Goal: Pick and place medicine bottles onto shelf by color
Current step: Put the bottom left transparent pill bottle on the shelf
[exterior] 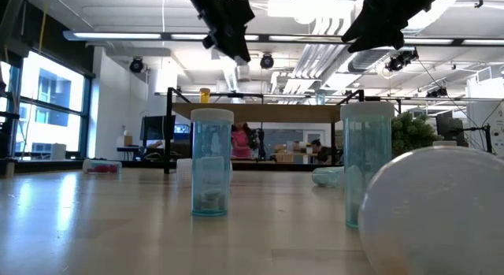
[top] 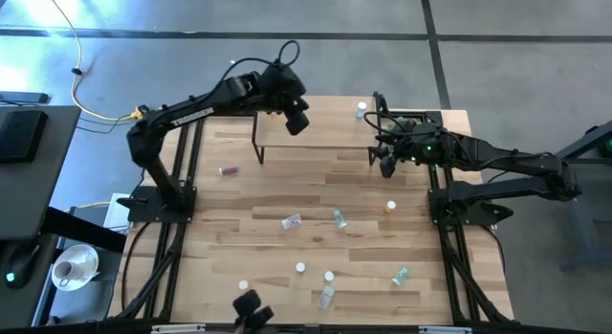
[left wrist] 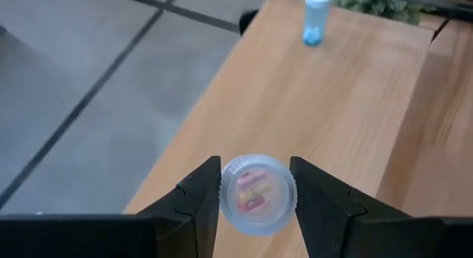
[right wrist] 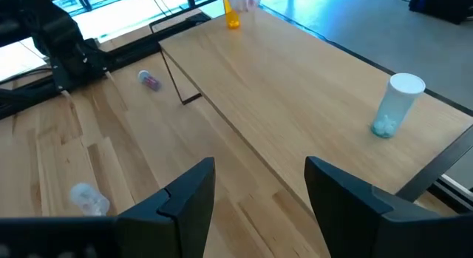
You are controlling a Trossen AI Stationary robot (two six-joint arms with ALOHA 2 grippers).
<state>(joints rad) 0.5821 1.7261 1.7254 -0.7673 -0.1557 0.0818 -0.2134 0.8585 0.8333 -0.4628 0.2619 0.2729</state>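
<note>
I am seeing the left tool holding a small bottle between its two fingers; the bottle is clear with a pinkish content and it is sitting tight in the grip. In the high view this left tool is hanging over the upper middle of the frame, above the left part of the shelf. The shelf is a light wood board at the top centre of the counter, standing on thin black legs.

The right tool is half open and is carrying nothing. In the high view it is sitting at the right end of the shelf, right of the frame's centre.

On the shelf, a blue bottle is standing upright near the right end; in the high view it is appearing at the top, just right of centre. An orange bottle is standing at the far end of the shelf in the right wrist view.

The other bottles are lying spread on the counter: a pink one at the left, an orange one at the right, a clear one and a green one near the middle, and several more in the lower part of the frame, among them a green one.

In the low view two blue bottles are standing upright close to the camera.
</note>
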